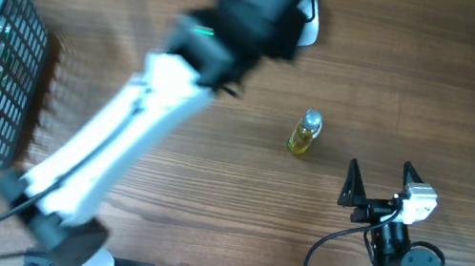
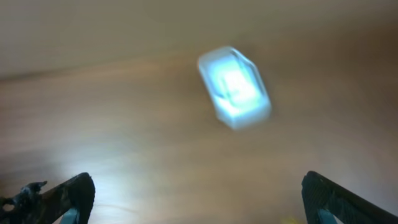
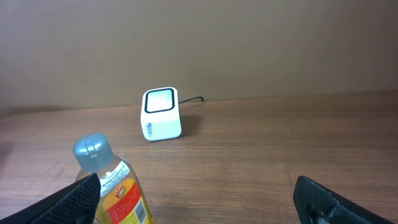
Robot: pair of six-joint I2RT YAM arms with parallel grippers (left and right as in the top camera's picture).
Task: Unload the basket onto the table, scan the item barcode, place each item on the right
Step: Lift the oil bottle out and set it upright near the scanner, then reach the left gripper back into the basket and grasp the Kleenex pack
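Bottle position: small clear plastic bottle of yellow liquid with a grey cap (image 1: 304, 133) stands upright on the brown wooden tabletop (image 1: 457, 92), free of both arms.

Right pincer (image 1: 381, 167): black fingers spread wide, nothing between them. It sits on the robot's side of the bottle and to the bottle's right, near it but apart. From the right wrist camera the bottle shows at the lower left, its printed label facing the lens. It lies off toward the left-hand finger, outside the open gap and not centred in it.

Left pincer (image 2: 199, 186): in its own wrist view the two dark fingertips (image 2: 78, 194) show at the bottom corners of the frame, far apart, with only bare wood between them. It has hold of nothing. That view is blurred.

White box-shaped barcode scanner with a dark-framed window (image 3: 161, 114): stands beyond the bottle, on its far side from the robot, well apart, with a thin dark cable (image 3: 191, 99) trailing behind. Overhead, the white left arm (image 1: 137, 126) reaches across to the bottle's left and partly covers the scanner.

Grey plastic mesh basket (image 1: 10, 47): far to the bottle's left, holding packaged goods I cannot identify.
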